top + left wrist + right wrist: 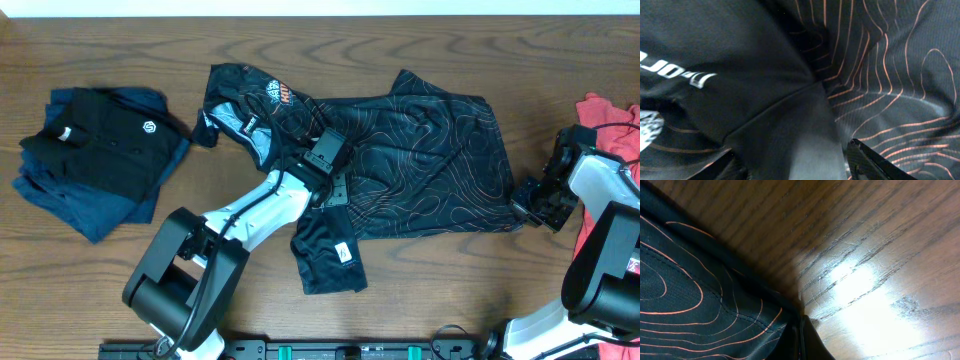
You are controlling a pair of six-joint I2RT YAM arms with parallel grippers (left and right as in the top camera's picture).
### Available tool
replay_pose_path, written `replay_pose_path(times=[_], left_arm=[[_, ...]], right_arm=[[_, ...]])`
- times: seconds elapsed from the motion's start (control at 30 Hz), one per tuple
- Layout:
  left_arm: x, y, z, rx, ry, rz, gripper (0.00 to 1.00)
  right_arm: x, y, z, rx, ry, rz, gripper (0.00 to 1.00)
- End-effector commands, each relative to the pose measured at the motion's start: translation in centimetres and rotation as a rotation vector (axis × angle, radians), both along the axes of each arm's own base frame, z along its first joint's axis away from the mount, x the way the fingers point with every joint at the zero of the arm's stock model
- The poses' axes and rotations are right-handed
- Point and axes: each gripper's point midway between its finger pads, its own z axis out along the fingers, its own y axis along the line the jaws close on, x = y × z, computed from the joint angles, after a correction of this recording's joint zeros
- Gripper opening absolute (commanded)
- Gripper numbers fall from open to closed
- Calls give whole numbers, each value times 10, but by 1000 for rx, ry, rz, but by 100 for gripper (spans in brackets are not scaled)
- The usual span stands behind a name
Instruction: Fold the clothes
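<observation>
The clothes, a black jersey [430, 150] with thin orange contour lines, lie spread across the middle of the table, with one sleeve [330, 255] hanging toward the front. My left gripper [322, 143] is pressed down on the jersey near its printed chest. In the left wrist view this gripper [792, 162] is open, its fingers [870, 160] apart with a raised fold of the black fabric [790, 125] between them. My right gripper [522, 205] sits at the jersey's lower right corner. In the right wrist view it [802, 332] is shut on the jersey's hem [740, 310].
A dark blue and black polo pile [95, 150] lies at the left. A red T-shirt [610, 115] lies at the right edge behind my right arm. Bare wooden table [400, 40] shows along the back and front.
</observation>
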Motion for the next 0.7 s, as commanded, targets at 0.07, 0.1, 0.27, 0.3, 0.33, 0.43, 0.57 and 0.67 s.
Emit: replay_pose_path(times=[0.07, 0.1, 0.27, 0.3, 0.33, 0.43, 0.57, 0.67], left_arm=[[0, 4, -14, 12, 21, 44, 61], [1, 3, -16, 10, 22, 47, 61], [4, 1, -18, 2, 11, 48, 42], [5, 1, -17, -1, 8, 49, 35], [6, 0, -17, -2, 6, 49, 26], [7, 0, -11, -10, -5, 48, 13], [8, -1, 2, -26, -29, 45, 6], [5, 1, 14, -29, -34, 45, 6]], right_arm=[[1, -6, 0, -13, 2, 2, 1], [1, -6, 0, -13, 3, 4, 1], [1, -6, 0, -13, 2, 5, 1], [1, -6, 0, -13, 2, 5, 1], [1, -6, 0, -14, 3, 5, 1], [1, -6, 0, -13, 2, 5, 1], [2, -6, 0, -14, 1, 5, 1], [1, -6, 0, -15, 2, 5, 1]])
